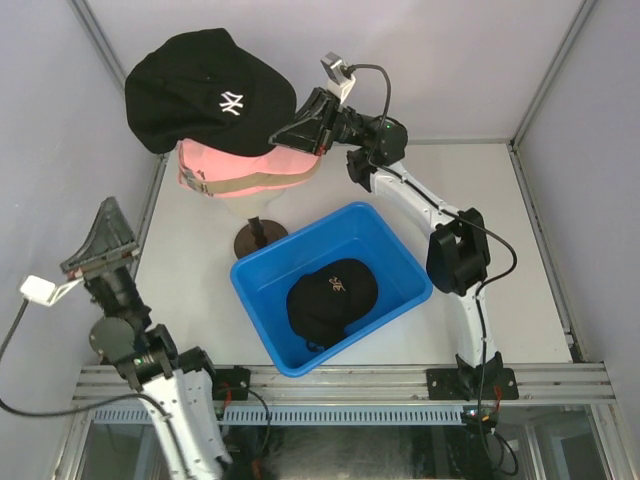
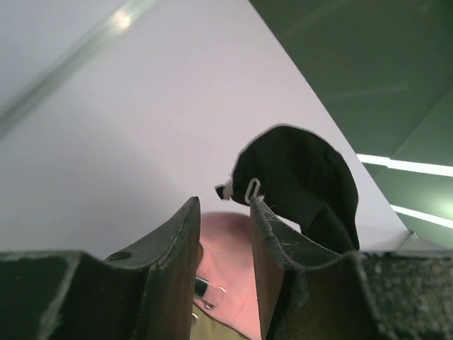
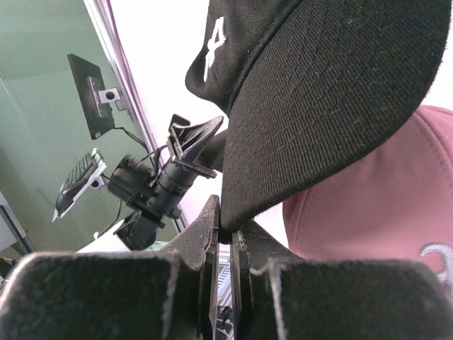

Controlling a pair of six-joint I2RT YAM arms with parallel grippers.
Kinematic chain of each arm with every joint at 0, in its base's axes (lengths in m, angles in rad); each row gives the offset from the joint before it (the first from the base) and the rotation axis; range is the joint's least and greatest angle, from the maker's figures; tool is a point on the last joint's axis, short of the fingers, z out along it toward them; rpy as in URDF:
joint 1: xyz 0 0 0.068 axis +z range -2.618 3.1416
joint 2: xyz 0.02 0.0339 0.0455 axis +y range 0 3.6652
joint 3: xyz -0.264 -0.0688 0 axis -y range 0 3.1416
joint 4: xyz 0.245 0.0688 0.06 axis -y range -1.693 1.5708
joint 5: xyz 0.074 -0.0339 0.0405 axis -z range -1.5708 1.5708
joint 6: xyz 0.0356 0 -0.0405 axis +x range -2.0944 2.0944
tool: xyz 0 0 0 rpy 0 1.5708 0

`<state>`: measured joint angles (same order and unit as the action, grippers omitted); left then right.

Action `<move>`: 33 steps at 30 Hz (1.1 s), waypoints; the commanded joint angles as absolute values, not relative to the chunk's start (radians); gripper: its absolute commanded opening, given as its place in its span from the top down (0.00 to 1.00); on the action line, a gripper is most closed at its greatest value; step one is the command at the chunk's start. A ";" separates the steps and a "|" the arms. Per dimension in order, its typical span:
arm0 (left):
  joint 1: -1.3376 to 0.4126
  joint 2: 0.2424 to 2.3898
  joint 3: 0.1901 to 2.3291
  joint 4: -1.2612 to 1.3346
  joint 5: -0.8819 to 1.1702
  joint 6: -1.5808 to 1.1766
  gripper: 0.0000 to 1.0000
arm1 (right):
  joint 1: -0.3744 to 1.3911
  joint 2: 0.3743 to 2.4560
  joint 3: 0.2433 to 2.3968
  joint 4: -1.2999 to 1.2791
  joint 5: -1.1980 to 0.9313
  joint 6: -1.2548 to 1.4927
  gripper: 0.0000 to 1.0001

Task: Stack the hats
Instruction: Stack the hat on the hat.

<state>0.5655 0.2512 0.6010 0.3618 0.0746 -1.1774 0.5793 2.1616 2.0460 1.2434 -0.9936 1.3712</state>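
Hat-stacking | right gripper (image 3: 225, 219) pinches black NY cap (image 1: 205, 90) by its brim, atop pink cap (image 1: 240, 165) on mannequin head (image 1: 255, 205) | left gripper (image 2: 223, 205) part-spread, empty, left of the head | best lowered level, crowns and brims aligned, before release.
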 commanded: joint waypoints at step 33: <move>-0.042 0.599 0.717 0.662 -0.080 -0.420 0.40 | 0.676 1.938 1.793 1.320 -0.921 1.361 1.00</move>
<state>-0.0330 0.6209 0.7444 0.5488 0.0029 -0.4931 0.6670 1.9965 1.8008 1.3170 -0.9516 1.3701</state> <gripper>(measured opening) 0.593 0.035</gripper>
